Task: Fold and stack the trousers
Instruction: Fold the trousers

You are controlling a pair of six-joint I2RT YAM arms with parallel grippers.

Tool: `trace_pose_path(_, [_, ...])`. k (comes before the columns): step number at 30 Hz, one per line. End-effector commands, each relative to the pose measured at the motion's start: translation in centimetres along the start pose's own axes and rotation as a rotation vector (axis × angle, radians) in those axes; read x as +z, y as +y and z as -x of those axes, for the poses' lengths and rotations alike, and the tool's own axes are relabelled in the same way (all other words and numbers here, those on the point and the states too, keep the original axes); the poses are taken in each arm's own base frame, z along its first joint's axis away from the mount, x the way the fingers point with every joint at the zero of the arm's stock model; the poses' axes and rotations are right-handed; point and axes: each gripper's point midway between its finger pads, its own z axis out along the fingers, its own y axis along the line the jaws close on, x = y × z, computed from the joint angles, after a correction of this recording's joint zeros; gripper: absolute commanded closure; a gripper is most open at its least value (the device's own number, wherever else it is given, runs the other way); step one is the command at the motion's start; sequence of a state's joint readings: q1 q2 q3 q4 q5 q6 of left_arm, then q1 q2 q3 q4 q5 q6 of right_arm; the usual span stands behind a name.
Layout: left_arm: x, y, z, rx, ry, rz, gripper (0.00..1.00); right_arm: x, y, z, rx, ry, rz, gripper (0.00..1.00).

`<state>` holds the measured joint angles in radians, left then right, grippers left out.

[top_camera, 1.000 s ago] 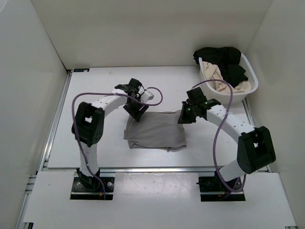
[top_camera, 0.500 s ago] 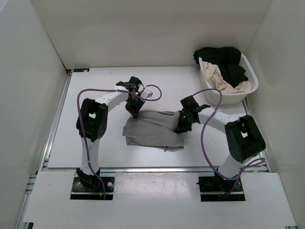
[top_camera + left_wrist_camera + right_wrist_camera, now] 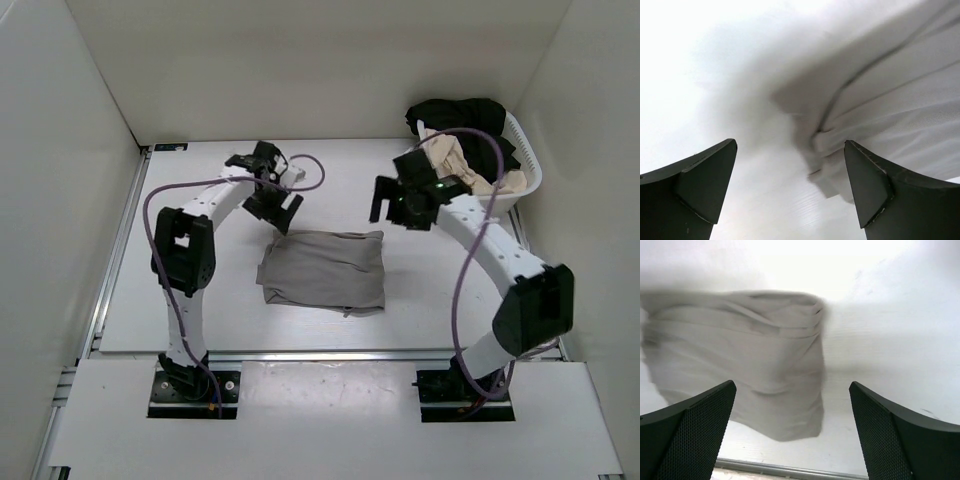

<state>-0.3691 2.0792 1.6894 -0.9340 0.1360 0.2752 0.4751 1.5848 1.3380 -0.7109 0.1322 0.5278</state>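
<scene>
soft grey trousers [image 3: 325, 271] folded into a rumpled rectangle, matte white table [image 3: 200, 290]

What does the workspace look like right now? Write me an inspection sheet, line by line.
Surface: white table, flat, no spills seen.
Job's things: trousers folded into a rough rectangle, lying flat between the arms.
Clutter: white basket at the far right, holding a black garment and a beige garment.
Grippers: left gripper jaws open, empty, near the fold's far left corner; right gripper jaws open, empty, near its far right corner.
Cables: a purple cable loops off each arm; the right one arcs in front of the basket.
Surroundings: white walls; metal rails along the table's edges, a small black item at its far left corner.
</scene>
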Motion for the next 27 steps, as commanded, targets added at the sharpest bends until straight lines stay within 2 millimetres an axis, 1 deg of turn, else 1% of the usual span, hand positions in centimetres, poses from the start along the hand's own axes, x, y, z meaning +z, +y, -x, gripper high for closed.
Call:
trace_pose_path(1, [-10.3, 3.6, 4.4, -0.053, -0.243, 0.131, 0.0, -7.3, -5.3, 2.3, 0.001, -0.064, -0.15, 0.01])
trace_pose_path(2, [-11.5, 4.3, 4.0, -0.067, -0.251, 0.155, 0.0, -8.6, -6.3, 2.9, 0.002, -0.072, -0.165, 0.01])
trace_pose_path(3, [-13.2, 6.3, 3.6, -0.097, -0.268, 0.229, 0.0, -9.7, -8.2, 3.2, 0.041, -0.072, -0.182, 0.01])
trace_pose_path(4, [-15.4, 7.2, 3.1, -0.114, -0.296, 0.284, 0.0, -10.6, -9.9, 2.1, 0.05, -0.029, -0.219, 0.01])
trace_pose_path(5, [-16.6, 8.6, 2.1, -0.15, -0.29, 0.354, 0.0, -11.9, -12.3, 2.2, 0.083, -0.046, -0.263, 0.01])
trace_pose_path(6, [-17.4, 9.6, 1.2, -0.175, -0.288, 0.39, 0.0, -12.2, -13.6, 1.9, 0.102, -0.027, -0.289, 0.01])
trace_pose_path(7, [-18.5, 11.4, -0.8, -0.241, -0.281, 0.431, 0.0, -13.0, -15.0, 1.0, 0.121, -0.01, -0.316, 0.01])
trace_pose_path(8, [-18.9, 12.4, -2.0, -0.273, -0.276, 0.446, 0.0, -13.9, -17.2, 0.9, 0.175, -0.014, -0.354, 0.01])
trace_pose_path(9, [-19.1, 13.3, -3.1, -0.325, -0.275, 0.451, 0.0, -14.5, -18.2, 0.4, 0.191, -0.012, -0.372, 0.01])
trace_pose_path(10, [-19.2, 15.1, -5.6, -0.403, -0.253, 0.464, 0.0, -14.7, -19.1, 0.4, 0.194, -0.01, -0.386, 0.01])
trace_pose_path(11, [-19.9, 15.8, -6.9, -0.45, -0.256, 0.481, 0.0, -15.3, -19.6, 0.1, 0.215, -0.014, -0.398, 0.01])
trace_pose_path(12, [-20.0, 16.4, -8.1, -0.489, -0.253, 0.483, 0.0, -15.8, -20.6, 0.1, 0.234, -0.027, -0.421, 0.01])
trace_pose_path(13, [-19.9, 17.4, -10.4, -0.556, -0.229, 0.495, 0.0, -15.8, -20.6, 0.1, 0.234, -0.027, -0.421, 0.01])
trace_pose_path(15, [-20.3, 17.9, -12.2, -0.593, -0.212, 0.521, 0.0, -16.0, -20.5, 0.3, 0.234, -0.036, -0.42, 0.01])
trace_pose_path(17, [-20.0, 18.3, -14.2, -0.643, -0.18, 0.534, 0.0, -16.1, -20.7, 0.3, 0.252, -0.039, -0.424, 0.01])
trace_pose_path(19, [-20.1, 18.0, -14.8, -0.658, -0.192, 0.515, 0.0, -16.2, -20.7, 0.5, 0.252, -0.049, -0.423, 0.01])
trace_pose_path(20, [-19.6, 17.8, -15.3, -0.677, -0.18, 0.501, 0.0, -16.6, -20.4, 0.8, 0.252, -0.067, -0.408, 0.01])
trace_pose_path(21, [-20.1, 18.0, -15.7, -0.688, -0.19, 0.512, 0.0, -16.6, -20.4, 0.8, 0.252, -0.067, -0.408, 0.01])
trace_pose_path(23, [-19.6, 17.5, -16.1, -0.695, -0.188, 0.483, 0.0, -16.9, -20.1, 0.8, 0.252, -0.076, -0.396, 0.01])
trace_pose_path(24, [-19.9, 17.4, -16.0, -0.693, -0.196, 0.487, 0.0, -16.9, -20.1, 0.8, 0.252, -0.076, -0.396, 0.01])
trace_pose_path(26, [-19.6, 17.3, -16.2, -0.695, -0.188, 0.483, 0.0, -16.9, -20.3, 0.5, 0.252, -0.076, -0.405, 0.01])
trace_pose_path(27, [-19.9, 17.2, -16.2, -0.693, -0.196, 0.487, 0.0, -16.9, -20.3, 0.5, 0.252, -0.076, -0.405, 0.01])
